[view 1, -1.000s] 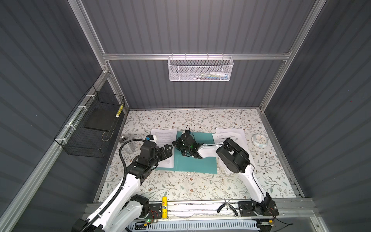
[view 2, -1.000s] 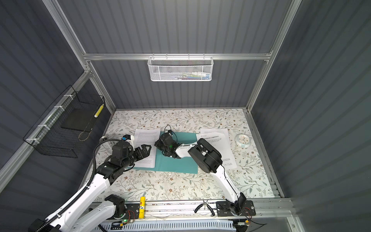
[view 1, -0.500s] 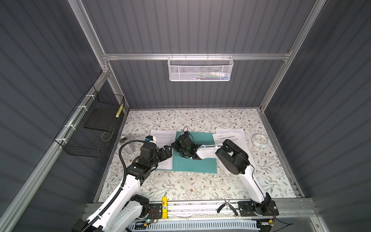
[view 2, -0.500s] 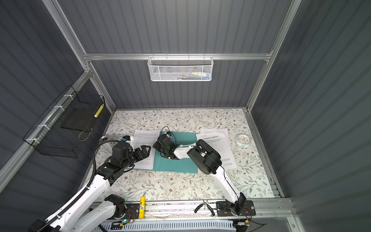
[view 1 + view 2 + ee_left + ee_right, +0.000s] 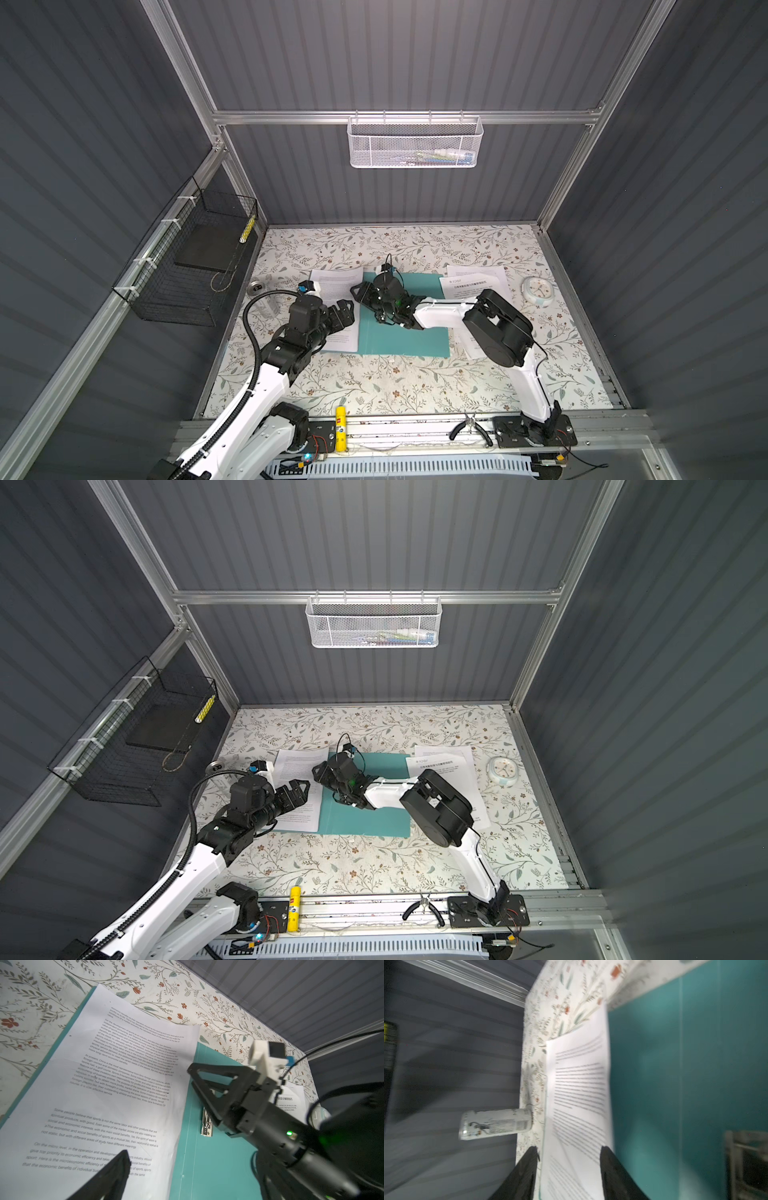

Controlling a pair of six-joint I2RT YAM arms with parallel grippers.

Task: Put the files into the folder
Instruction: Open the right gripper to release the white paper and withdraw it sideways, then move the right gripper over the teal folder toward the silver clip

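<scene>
We hold both claws open over the flat teal-green card folder [image 5: 409, 340].
Our left gripper [image 5: 347, 312] spreads wide; our right gripper [image 5: 569, 1150] stands parted and empty at the edge of a white text-printed sheet [image 5: 334, 284] lying on the folder's 9 o'clock flap. More white headed sheets [image 5: 478, 282] lie at its 3 o'clock.
</scene>
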